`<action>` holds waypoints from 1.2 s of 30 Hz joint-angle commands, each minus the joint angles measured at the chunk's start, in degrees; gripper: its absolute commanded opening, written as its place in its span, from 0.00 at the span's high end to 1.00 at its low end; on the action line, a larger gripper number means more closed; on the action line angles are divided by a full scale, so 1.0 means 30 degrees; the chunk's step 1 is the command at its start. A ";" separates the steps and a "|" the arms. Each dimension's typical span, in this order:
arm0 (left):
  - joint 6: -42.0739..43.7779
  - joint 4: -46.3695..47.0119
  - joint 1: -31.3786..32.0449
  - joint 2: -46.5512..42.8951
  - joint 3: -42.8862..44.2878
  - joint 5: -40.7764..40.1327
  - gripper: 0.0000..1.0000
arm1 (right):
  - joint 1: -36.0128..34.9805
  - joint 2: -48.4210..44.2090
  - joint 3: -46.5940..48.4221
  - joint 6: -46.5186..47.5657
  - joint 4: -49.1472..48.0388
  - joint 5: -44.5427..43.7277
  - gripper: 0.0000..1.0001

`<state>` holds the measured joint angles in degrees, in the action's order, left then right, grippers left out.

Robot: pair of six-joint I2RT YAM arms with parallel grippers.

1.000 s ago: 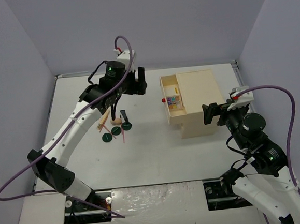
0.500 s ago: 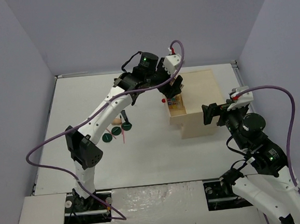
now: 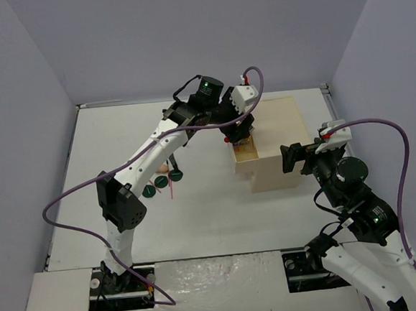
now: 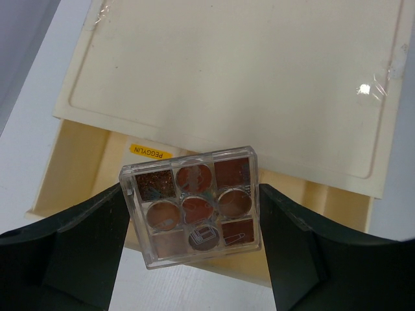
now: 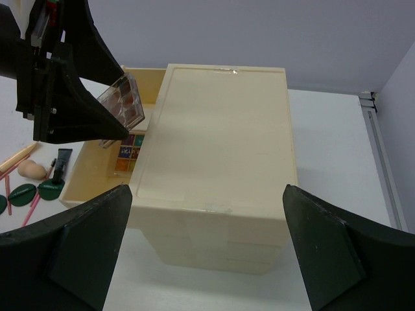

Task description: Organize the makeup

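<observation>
L tool (image 4: 193, 215) grips a clear square palette (image 4: 192, 206) by two opposite edges, jaws fairly wide, spaced by the case. It hangs tilted just above the pulled-out top drawer (image 4: 72, 170) of the beige drawer box (image 4: 227, 78). Inside that drawer a 2nd, multicolour palette (image 5: 128, 148) lies flat. R tool (image 5: 207, 217) gapes fully w/ nothing in it, at the box's right near side, facing it. On the worktop (image 3: 220, 219) left of the box: dark green compacts (image 3: 176, 176), pink pencils (image 3: 172, 189), black tube (image 5: 62, 163).
</observation>
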<state>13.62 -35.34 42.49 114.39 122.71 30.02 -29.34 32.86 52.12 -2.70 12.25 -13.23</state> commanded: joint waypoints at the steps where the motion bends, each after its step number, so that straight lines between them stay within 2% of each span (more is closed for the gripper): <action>1: 0.1675 -0.0103 0.0017 -0.0747 0.1225 0.1313 0.42 | -0.0121 0.0302 0.0444 0.0226 -0.1125 -0.0454 0.00; 9: 0.3304 -0.2231 -0.0011 -0.0255 0.2062 0.2025 0.37 | -0.0121 0.0267 0.0352 0.0110 -0.1125 -0.0423 0.00; 12: 0.3459 -0.1881 -0.0057 -0.0325 0.1680 0.2511 0.34 | -0.0092 0.0401 0.0352 0.0093 -0.1140 -0.0303 0.00; 19: 0.4200 0.0239 -0.0037 -0.0973 0.0359 0.4202 0.36 | -0.0096 0.0390 0.0352 0.0050 -0.1125 -0.0217 0.00; 26: 0.5142 0.0006 -0.0278 -0.1166 0.0091 0.5333 0.35 | -0.0092 0.0386 0.0352 0.0050 -0.1145 -0.0247 0.00; 29: 0.5219 -0.0236 -0.0421 -0.1157 -0.0033 0.5285 0.32 | -0.0092 0.0327 0.0323 0.0108 -0.1153 -0.0277 0.00; 36: 0.5546 -0.0632 -0.0499 -0.1474 -0.0035 0.4646 0.18 | -0.0103 0.0469 0.0435 0.0120 -0.1125 -0.0305 0.00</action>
<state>27.88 -38.81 41.53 114.66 121.21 42.85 -29.34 33.06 52.12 -2.73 12.27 -13.23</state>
